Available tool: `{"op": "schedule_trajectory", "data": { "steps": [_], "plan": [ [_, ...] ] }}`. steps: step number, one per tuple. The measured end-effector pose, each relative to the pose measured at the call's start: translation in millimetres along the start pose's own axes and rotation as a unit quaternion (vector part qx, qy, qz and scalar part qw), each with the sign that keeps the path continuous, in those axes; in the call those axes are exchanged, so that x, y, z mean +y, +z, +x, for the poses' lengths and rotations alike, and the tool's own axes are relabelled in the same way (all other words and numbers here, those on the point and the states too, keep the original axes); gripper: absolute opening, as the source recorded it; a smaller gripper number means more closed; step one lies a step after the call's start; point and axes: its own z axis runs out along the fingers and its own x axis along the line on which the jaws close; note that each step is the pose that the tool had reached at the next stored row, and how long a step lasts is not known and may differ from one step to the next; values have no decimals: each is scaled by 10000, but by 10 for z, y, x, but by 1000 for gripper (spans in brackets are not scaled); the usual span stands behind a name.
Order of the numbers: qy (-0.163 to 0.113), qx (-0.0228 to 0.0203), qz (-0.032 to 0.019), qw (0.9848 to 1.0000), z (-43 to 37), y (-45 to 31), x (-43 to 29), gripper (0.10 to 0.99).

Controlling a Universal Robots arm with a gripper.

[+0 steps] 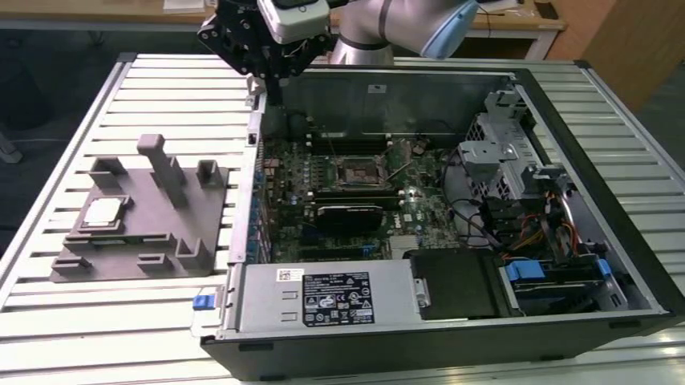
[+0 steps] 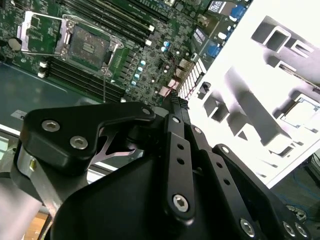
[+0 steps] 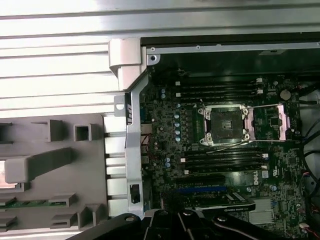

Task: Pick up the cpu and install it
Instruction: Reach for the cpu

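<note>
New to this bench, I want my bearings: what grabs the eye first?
An open computer case lies mid-scene in the exterior view, an empty black socket near its centre. On the exterior view's left, a grey fixture carries the silvery cpu, and the gripper hangs above the case's far corner on that side.

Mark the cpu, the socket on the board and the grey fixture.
cpu (image 1: 103, 212), exterior view, middle of its pale metal top.
socket (image 3: 223, 125), first wrist view, dark centre inside its metal frame.
grey fixture (image 1: 152, 215), exterior view, bare flat base beside the cpu.
</note>
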Motion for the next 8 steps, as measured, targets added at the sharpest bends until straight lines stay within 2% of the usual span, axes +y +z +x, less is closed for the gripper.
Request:
{"op": "schedule_trajectory", "data": {
  "steps": [8],
  "plan": [
    [-1,0,0,10000,113,0,-10,106]
  ]
}}
